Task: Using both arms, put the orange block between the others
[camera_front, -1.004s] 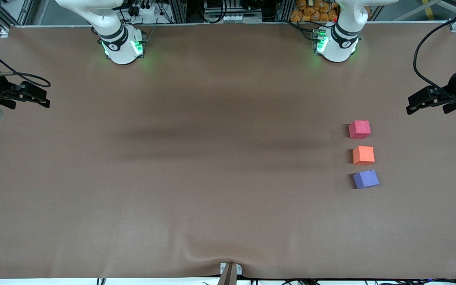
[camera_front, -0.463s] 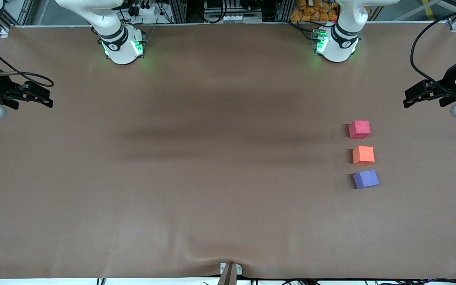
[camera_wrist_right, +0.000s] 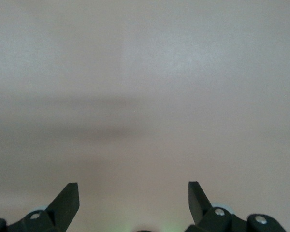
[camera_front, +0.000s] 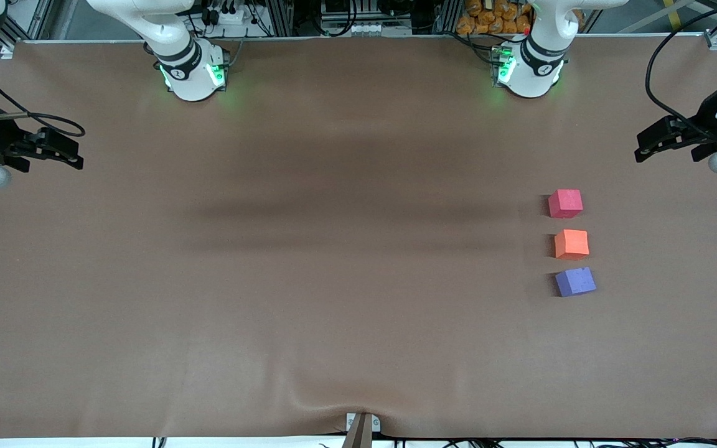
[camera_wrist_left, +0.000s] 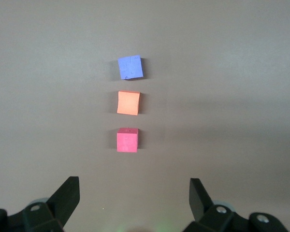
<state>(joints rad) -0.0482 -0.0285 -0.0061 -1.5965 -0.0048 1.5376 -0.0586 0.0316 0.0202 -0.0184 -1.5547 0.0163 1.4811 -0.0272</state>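
Observation:
Three small cubes lie in a row toward the left arm's end of the table. The orange block [camera_front: 571, 243] [camera_wrist_left: 128, 102] sits between the others: the pinkish-red cube [camera_front: 565, 203] [camera_wrist_left: 127, 140] farther from the front camera and the purple-blue cube [camera_front: 575, 281] [camera_wrist_left: 130, 67] nearer to it. Small gaps separate them. My left gripper [camera_front: 643, 150] [camera_wrist_left: 134, 186] hangs open and empty over the table's end, beside the row and apart from it. At the right arm's end, my right gripper [camera_front: 77, 156] [camera_wrist_right: 134, 191] is open with only bare table under it.
A brown cloth [camera_front: 333, 280] covers the table, with a wrinkle at a small bracket [camera_front: 361, 425] on the edge nearest the front camera. Both arm bases [camera_front: 193, 74] [camera_front: 529, 71] glow green along the farthest edge. Cables trail from each wrist.
My left gripper has drawn back a little, away from the front camera, still open. My right gripper shifted slightly and then held. The three cubes have not moved.

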